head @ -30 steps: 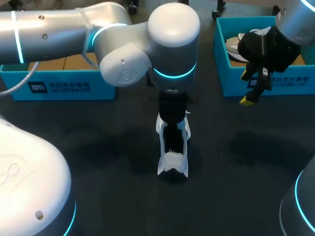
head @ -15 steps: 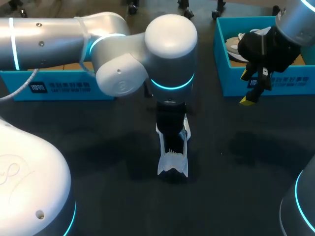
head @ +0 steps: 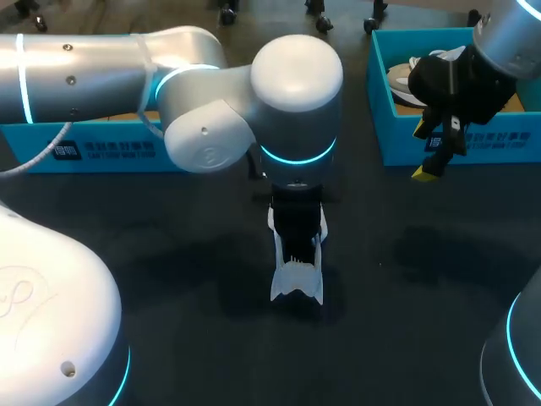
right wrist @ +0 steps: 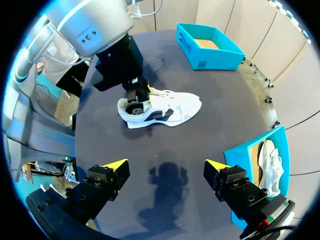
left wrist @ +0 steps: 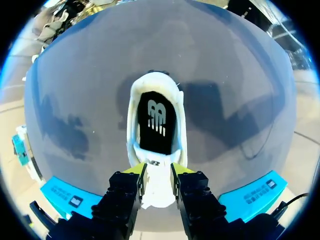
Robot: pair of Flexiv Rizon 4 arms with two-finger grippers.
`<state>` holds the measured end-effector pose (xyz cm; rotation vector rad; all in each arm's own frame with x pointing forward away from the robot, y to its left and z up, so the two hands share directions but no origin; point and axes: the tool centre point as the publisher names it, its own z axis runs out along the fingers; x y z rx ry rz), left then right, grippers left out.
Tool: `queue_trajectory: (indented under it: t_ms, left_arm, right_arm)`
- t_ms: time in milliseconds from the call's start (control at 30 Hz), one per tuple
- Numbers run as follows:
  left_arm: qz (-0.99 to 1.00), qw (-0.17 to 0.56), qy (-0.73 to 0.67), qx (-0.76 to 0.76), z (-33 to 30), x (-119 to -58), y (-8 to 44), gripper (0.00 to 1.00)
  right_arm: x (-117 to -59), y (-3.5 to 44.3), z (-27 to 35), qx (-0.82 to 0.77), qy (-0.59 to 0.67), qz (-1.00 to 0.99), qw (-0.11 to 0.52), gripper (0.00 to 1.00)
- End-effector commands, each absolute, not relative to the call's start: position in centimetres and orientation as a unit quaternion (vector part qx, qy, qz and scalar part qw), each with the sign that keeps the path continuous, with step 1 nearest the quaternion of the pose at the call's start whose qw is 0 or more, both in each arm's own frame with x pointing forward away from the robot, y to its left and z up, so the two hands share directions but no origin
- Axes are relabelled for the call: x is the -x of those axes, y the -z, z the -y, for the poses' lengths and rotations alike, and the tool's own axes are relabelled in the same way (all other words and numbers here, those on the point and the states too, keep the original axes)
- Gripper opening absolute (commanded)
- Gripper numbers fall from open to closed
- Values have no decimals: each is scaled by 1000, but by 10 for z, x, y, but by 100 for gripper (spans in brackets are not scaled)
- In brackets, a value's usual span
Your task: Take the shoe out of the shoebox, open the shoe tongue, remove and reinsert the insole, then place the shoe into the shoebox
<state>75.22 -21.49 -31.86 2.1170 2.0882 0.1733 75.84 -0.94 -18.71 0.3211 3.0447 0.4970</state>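
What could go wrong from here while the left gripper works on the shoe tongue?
1. The left gripper seems clamped on the tongue alone. A pull may lift or drag the whole white shoe, since nothing pins it to the table.
2. The right gripper hangs open and empty by the shoebox, apart from the shoe, so it probably cannot steady it quickly.

Light: bright, coming from above; the dark table (head: 169,254) still looks dim.
Shadows: soft dark patches lie on the table beside the shoe (head: 296,283) and under the right gripper (right wrist: 165,163).
Glare: white shine on the left arm (head: 296,68).
Glow: blue rings shine on that arm.
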Motion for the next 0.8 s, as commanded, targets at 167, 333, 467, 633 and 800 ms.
queue_trajectory:
  t_ms: [167,333,467,633,800]
  left_arm:
    - [-718,67,-67,-689,215,-744,332,32]
    - [-747,61,-68,-659,210,-737,336,31]
    - [-780,63,-61,-620,203,-731,329,35]
    - [-828,65,-52,-555,191,-726,322,49]
    - [-873,76,-24,-481,179,-729,313,57]
  right_arm:
    - [-759,188,8,-104,-159,-982,19,100]
    - [-759,188,8,-104,-159,-982,19,100]
    - [-759,188,8,-104,-159,-982,19,100]
    - [-759,188,8,-104,-159,-982,19,100]
    - [-759,188,8,-104,-159,-982,19,100]
